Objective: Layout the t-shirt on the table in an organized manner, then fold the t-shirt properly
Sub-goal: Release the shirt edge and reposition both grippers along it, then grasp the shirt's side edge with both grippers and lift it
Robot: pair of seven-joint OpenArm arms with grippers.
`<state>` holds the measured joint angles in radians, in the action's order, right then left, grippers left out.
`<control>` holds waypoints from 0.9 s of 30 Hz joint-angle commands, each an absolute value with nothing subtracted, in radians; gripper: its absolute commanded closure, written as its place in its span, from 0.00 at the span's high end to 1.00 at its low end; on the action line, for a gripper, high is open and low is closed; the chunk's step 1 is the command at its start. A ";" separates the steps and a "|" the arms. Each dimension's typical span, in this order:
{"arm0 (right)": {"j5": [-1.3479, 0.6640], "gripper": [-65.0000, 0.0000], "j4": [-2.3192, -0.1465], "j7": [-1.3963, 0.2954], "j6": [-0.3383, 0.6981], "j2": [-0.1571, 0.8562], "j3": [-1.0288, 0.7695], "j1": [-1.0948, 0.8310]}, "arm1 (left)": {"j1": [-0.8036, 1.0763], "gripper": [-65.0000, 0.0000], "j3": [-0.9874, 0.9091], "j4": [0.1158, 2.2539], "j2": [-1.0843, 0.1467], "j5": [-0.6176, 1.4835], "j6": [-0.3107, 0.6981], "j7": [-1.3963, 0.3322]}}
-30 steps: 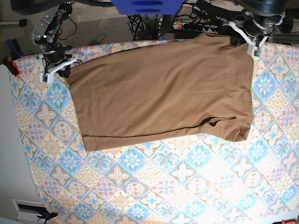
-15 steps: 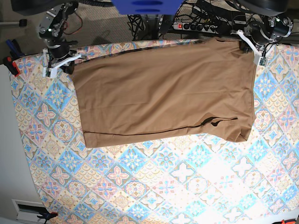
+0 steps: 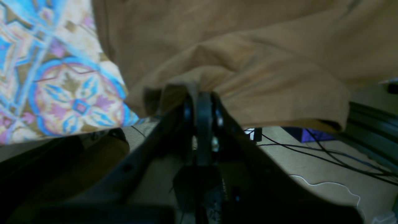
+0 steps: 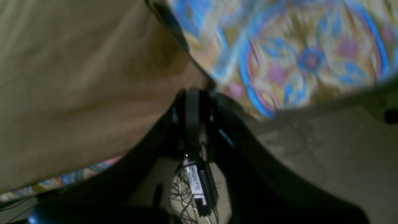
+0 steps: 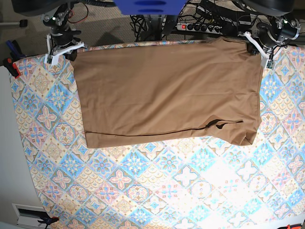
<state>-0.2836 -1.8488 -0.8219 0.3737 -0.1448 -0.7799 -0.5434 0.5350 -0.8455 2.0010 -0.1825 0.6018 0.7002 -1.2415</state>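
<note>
The tan-brown t-shirt point(image 5: 167, 90) is held up by its far corners, its near part on the patterned table point(image 5: 167, 191) and its near right corner folded over with a small dark crease. My left gripper point(image 5: 258, 47) is shut on the shirt's far right corner at the table's back edge; in the left wrist view the jaws point(image 3: 199, 96) pinch bunched fabric point(image 3: 248, 77). My right gripper point(image 5: 66, 48) is shut on the far left corner; in the right wrist view the jaws point(image 4: 194, 95) close on the shirt's edge point(image 4: 77, 77). The neck tag is hidden.
Behind the table's back edge are a power strip point(image 5: 200, 27), loose cables point(image 3: 311, 152) on the floor and a blue part point(image 5: 147, 7). An orange and black clamp point(image 5: 12, 67) grips the table's left edge. A pale wall with a vent point(image 5: 26, 210) stands at the left.
The right gripper has moved toward the table's back edge and the left one outward along it, drawing the shirt's far edge with them. The shirt is now held straighter and squarer, with its far edge along the back edge.
</note>
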 commanded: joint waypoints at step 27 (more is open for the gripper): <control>-0.297 0.00 -1.899 -0.794 0.403 -0.136 -0.782 -0.538 | 0.217 0.00 -0.746 2.014 -0.191 0.358 0.698 -1.320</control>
